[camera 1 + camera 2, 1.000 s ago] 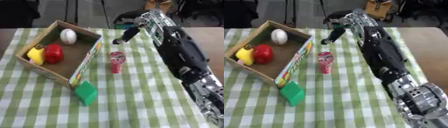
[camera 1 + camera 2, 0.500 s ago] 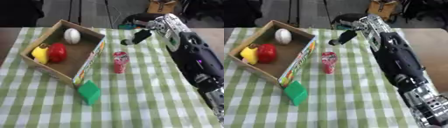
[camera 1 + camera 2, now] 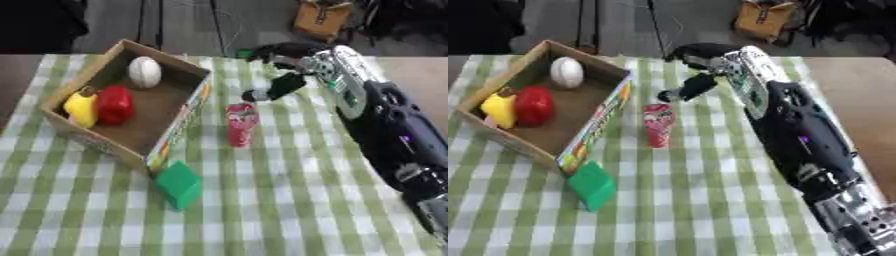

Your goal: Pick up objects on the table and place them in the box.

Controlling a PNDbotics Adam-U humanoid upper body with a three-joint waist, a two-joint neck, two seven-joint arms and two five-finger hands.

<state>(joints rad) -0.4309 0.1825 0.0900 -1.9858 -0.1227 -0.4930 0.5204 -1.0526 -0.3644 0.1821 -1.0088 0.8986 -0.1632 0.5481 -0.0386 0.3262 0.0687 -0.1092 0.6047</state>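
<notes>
While above can (image 3: 241,123), right hand (image 3: 278,86).

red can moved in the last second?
No. The red can stands at the same spot beside the box; the whole view shifted, so the camera moved.

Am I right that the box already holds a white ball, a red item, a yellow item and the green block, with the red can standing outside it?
Not quite. The green block lies on the tablecloth outside the box, near its front corner, as the left eye view shows. The white ball, red item and yellow item are inside; the red can stands outside.
</notes>
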